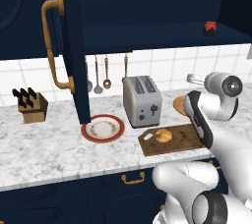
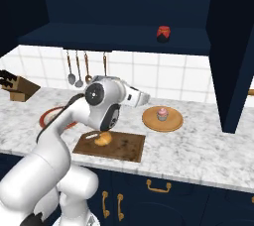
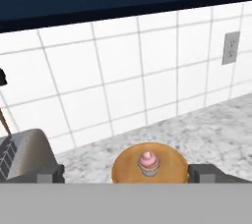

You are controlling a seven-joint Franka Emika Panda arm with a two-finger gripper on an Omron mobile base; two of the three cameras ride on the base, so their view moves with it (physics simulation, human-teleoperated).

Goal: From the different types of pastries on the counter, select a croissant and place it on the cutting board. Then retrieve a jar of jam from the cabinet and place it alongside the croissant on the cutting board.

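Note:
The golden-brown croissant [image 1: 163, 136] [image 2: 103, 139] lies on the dark-brown cutting board [image 1: 183, 140] [image 2: 124, 146] near the counter's [image 1: 44, 144] front edge. High on the shelf of the open navy cabinet [image 1: 147, 36] stands the small red jar of jam [image 1: 210, 28] [image 2: 164, 33]. My gripper [image 1: 193, 78] [image 2: 142, 97] [image 3: 127, 175] hovers above the counter behind the board, well below the jar, pointing at the tiled wall. It is open, its fingertips [image 3: 49, 175] wide apart with nothing between them. Ahead of it, a pink-frosted cupcake [image 2: 162, 114] [image 3: 148, 163] sits on a round wooden plate [image 2: 173, 122] [image 3: 123, 166].
The cabinet door [image 1: 74, 70] with its curved brass handle [image 1: 53, 46] hangs open over the counter's left part. A silver toaster [image 1: 141, 101] [image 3: 22, 154], a red-rimmed plate [image 1: 103, 128], a knife block [image 1: 30, 105] and hanging utensils [image 1: 98, 75] are nearby. A wall outlet [image 3: 230, 47] sits on the tiles.

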